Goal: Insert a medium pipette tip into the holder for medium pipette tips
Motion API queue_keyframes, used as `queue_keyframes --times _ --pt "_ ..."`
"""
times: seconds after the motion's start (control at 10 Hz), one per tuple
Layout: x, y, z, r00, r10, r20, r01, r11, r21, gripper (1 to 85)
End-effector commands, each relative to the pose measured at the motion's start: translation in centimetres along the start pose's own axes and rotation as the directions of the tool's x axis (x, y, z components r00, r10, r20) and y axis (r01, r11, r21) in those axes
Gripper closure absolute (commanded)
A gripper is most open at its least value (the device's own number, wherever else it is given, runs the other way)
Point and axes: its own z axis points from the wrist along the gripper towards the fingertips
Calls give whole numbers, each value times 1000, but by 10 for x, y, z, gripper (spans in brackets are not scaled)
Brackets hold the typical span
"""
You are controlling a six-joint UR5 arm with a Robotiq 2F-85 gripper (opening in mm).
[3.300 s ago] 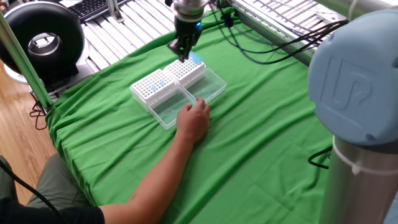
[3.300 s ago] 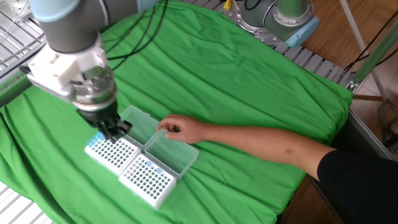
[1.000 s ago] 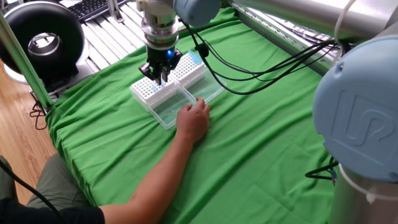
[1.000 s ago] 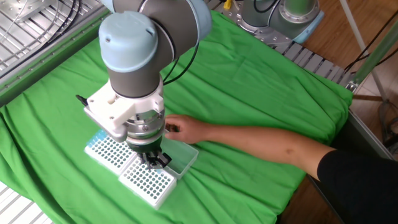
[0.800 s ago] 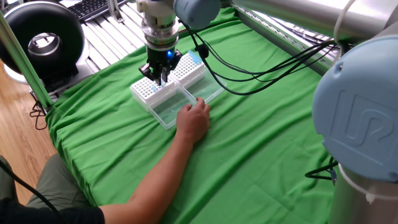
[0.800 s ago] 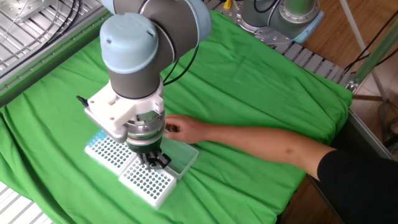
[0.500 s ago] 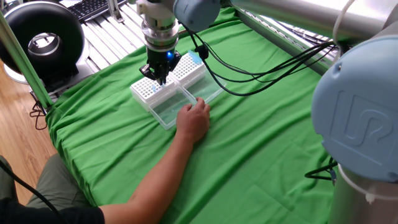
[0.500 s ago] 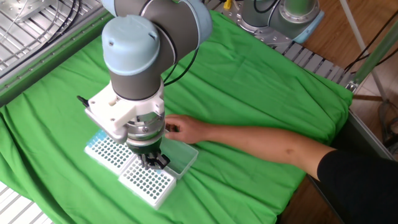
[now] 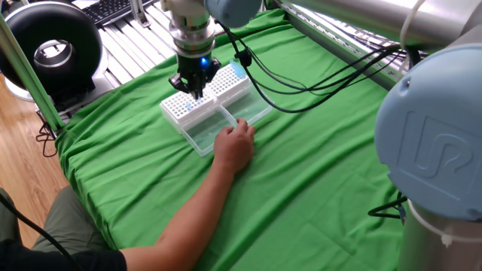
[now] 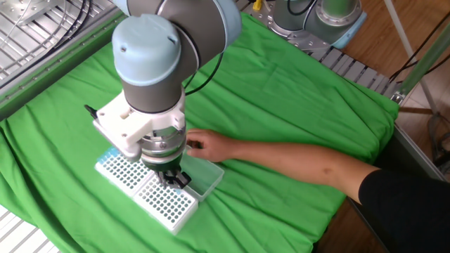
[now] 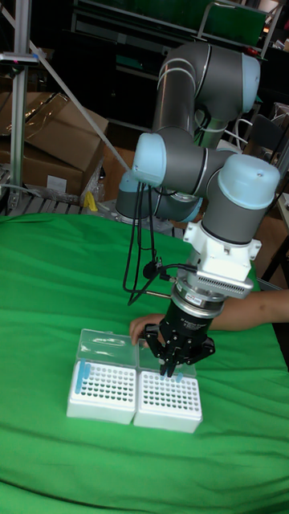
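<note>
Directly above the holder for medium pipette tips [image 11: 168, 399], my gripper [image 11: 175, 365] hangs pointing straight down, its fingers [image 11: 166, 359] drawn in close to one another. Whether they pinch anything I cannot tell: no view resolves the medium pipette tip, so I cannot say if it sits between my fingers or already in a hole beneath them. By my judgement such a tip is feather-light, thin-walled and slick, easily crushed or knocked askew. It wants a gentle pinch on its wider upper collar, held upright, so the narrow end drops cleanly into one small hole.

The holder itself, a white block on the green cloth [image 9: 316, 165], shows a dense grid of holes on top, most of them apparently open. A few bluish specks near my fingertips may be seated tips, but they are too small to be sure. Its clear lid [image 9: 203, 134] lies flung open on the side towards the person, and looks bare inside.

Touching the holder's side stands a second rack [image 11: 103, 392], also white with an open clear lid behind it. It carries blue tips [image 11: 80, 377] along the edge farthest from the holder, the rest of its grid looking vacant.

A person's hand [image 9: 235, 143] rests at the open lid, just beside the holder, apparently steadying it, with the forearm stretching away across the cloth
</note>
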Motion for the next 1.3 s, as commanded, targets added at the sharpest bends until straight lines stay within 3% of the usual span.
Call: queue_keyframes --times 0.0,0.5,0.8,1.2 --pt "-3 -2 -24 999 6 -38 -6 1000 2 847" --pt "-23 -2 -66 997 -3 -83 4 1000 12 847" --pt "-42 -36 -80 993 -97 -72 102 993 66 847" --pt "-63 -73 -84 982 -181 -51 183 983 24 847"
